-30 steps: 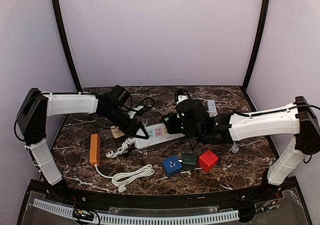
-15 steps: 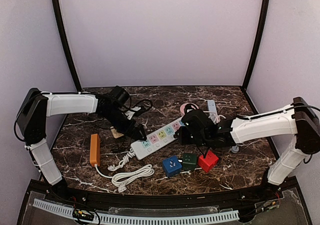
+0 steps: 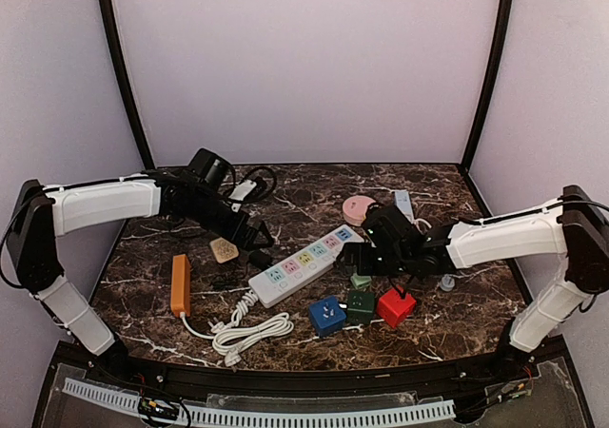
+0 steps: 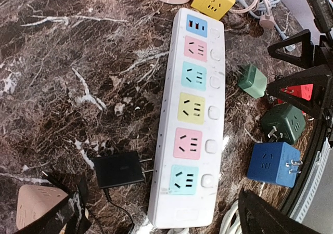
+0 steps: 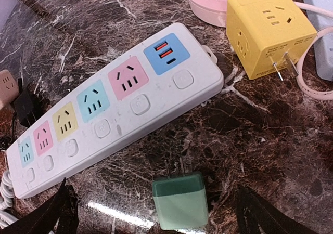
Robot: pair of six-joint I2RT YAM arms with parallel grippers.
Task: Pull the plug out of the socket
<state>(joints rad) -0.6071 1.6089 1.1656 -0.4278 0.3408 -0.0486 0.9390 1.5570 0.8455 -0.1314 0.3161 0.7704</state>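
Letting go, the left gripper (image 3: 257,245) and right gripper (image 3: 355,255) now spread their fingers wide apart. The green plug (image 5: 180,200) lies loose beside the power strip (image 3: 303,264), so the job looks done.

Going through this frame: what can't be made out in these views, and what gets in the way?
- Yellow cube: top view, hidden under the right arm; left wrist view, cut by the top edge.
- Red cube: left wrist view, mostly behind the right hand.
- Black adapter: its cable leaves the left wrist view's bottom edge; far end unseen there.
- Power strip: right wrist view, cord end cut by the left edge.
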